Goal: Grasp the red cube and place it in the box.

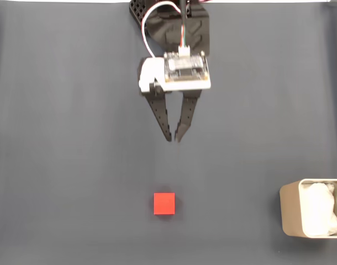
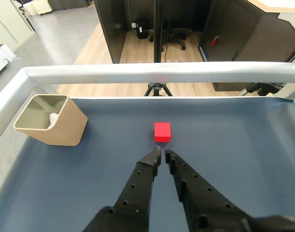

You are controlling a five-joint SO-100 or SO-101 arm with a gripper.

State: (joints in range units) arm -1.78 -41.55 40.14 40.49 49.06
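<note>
The red cube (image 1: 164, 203) lies flat on the dark blue-grey mat, in the lower middle of the fixed view. My gripper (image 1: 174, 138) hangs above the mat well short of it, black fingers pointing toward the cube, tips nearly touching and nothing between them. In the wrist view the cube (image 2: 162, 131) sits just beyond my gripper (image 2: 162, 153), slightly right of the left fingertip. The beige box (image 1: 287, 212) stands at the lower right edge of the fixed view with white padding inside. The wrist view has the box (image 2: 55, 133) at the left.
A silver metal rail (image 2: 157, 72) runs along the table's far edge in the wrist view, with a tripod and office floor beyond it. The mat (image 1: 58, 165) lies bare around cube and box. A white cable (image 1: 152, 22) loops over the arm.
</note>
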